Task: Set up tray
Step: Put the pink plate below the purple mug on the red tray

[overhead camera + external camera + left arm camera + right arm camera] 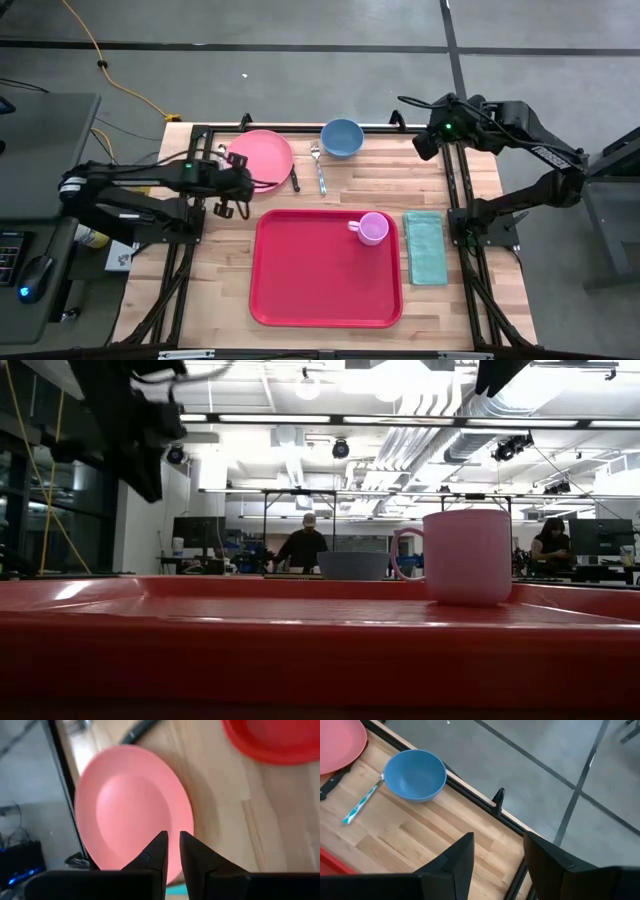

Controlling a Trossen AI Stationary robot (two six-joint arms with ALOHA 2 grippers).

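Tray (325,285), large red rectangular plastic, carries your pink mug (372,229); left gripper (172,845), fingers narrow and empty, hovers over the round pink plate (132,810); right gripper (497,850) gapes empty at the table's (360,190) far corner.

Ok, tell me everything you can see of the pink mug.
The pink mug is a small, smooth, plastic-looking cup with one loop handle. It stands upright with its mouth up, looking empty from above, in the far right corner of the red tray, handle turned towards the tray's left side. It rests only on the tray floor; neither gripper is near it.
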